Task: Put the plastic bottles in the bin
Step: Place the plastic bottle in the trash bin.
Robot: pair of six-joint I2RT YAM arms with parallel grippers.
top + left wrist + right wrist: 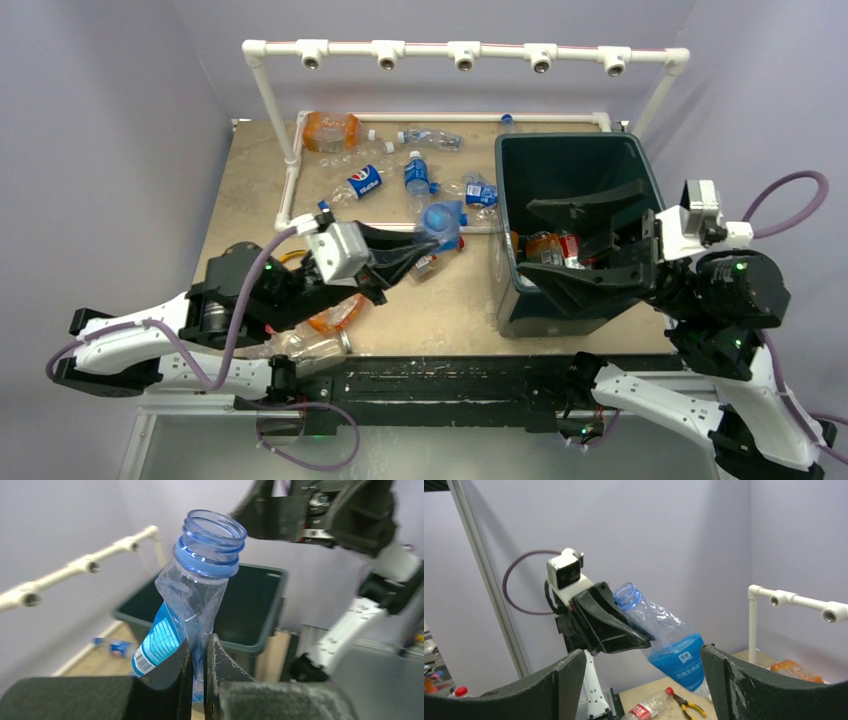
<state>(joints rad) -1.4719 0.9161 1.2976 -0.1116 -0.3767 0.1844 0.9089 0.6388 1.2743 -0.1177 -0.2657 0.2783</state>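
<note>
left hand (425,248) clamps a capless blue bottle (440,220); right hand (528,240) spread wide over bin (580,160).

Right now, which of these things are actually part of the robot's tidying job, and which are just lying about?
Part of the job: the crushed blue bottle held in the left gripper; the loose bottles on the table; the bottles already in the bin; the green bin.
Just lying about: the white pipe frame; the yellow-handled tool on the table.
</note>
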